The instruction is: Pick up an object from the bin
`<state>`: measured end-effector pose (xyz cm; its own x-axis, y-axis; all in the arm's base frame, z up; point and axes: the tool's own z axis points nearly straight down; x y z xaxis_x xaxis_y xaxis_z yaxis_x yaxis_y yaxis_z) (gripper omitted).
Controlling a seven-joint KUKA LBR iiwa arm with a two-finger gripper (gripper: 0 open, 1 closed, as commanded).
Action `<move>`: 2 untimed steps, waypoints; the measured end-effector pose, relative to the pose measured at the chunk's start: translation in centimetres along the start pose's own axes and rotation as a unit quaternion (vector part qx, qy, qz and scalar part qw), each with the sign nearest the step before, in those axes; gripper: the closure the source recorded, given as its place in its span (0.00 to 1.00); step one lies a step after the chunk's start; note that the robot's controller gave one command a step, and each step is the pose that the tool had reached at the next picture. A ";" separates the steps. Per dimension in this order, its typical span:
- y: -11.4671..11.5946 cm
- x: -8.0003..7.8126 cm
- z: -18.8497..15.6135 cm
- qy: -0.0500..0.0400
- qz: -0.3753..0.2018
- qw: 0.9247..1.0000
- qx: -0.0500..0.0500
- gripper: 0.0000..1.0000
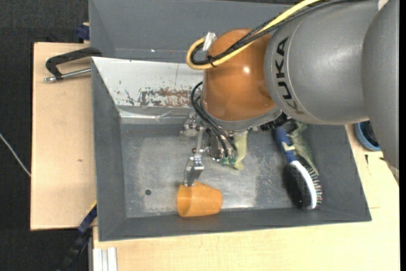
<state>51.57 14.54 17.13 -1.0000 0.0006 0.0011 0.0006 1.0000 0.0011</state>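
Orange cup lay on its side at 6 o'clock of the bin floor, by the near wall. Fingers hung at its 12, tip abt touching it; spread or pinched, couldn't tell. Imo best: center over the cup's body, straddle it, then close. Black brush at 3, well apart.

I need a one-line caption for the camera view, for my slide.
End effector over a tipped orange cup in the grey bin; black hairbrush to its right.
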 end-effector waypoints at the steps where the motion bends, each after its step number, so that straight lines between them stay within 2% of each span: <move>1: -4.3 2.6 5.6 0.001 -0.120 0.993 0.001 0.00; 2: -4.1 1.7 9.1 0.001 -0.230 0.973 0.000 0.00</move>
<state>49.88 10.49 7.98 -0.8949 -0.4463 0.0027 -0.4463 0.8949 0.0017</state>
